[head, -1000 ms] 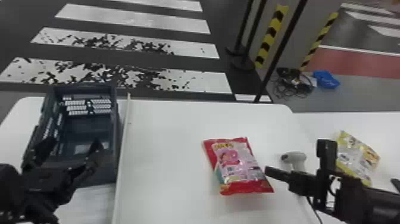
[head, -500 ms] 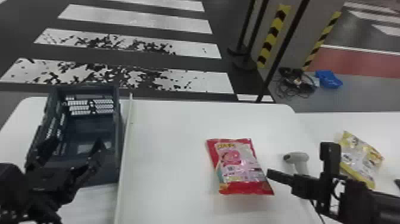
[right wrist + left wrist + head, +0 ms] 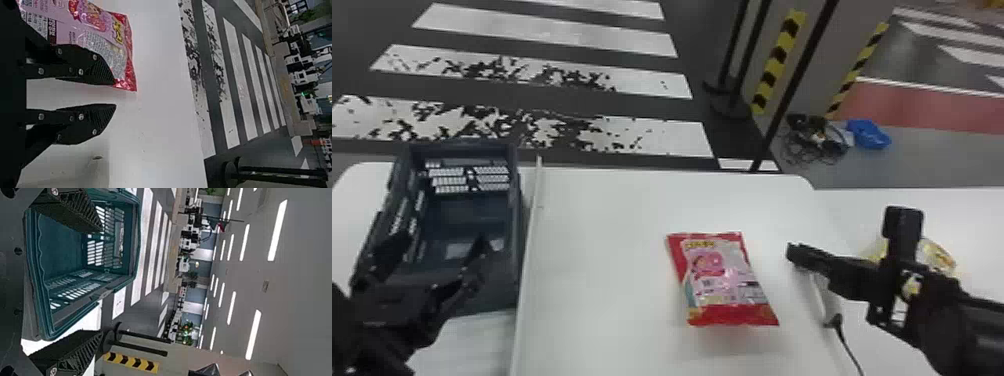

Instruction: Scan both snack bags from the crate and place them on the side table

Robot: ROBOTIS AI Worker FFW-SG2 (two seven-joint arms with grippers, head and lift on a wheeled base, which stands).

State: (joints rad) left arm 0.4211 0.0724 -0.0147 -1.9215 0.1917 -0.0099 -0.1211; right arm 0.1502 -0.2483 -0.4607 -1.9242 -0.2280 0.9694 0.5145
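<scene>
Likely laid flat for scanning, a red snack bag [image 3: 722, 280] lies between left gripper [image 3: 102, 281] and right gripper [image 3: 115, 94], both empty, fingers parted; a yellow bag [image 3: 936, 253], presumably scanned, occupies the right-hand side table [image 3: 977, 220].

Ceiling lights [image 3: 277, 231] glow bright white, and small glints dot the snack bag [image 3: 724, 280].
</scene>
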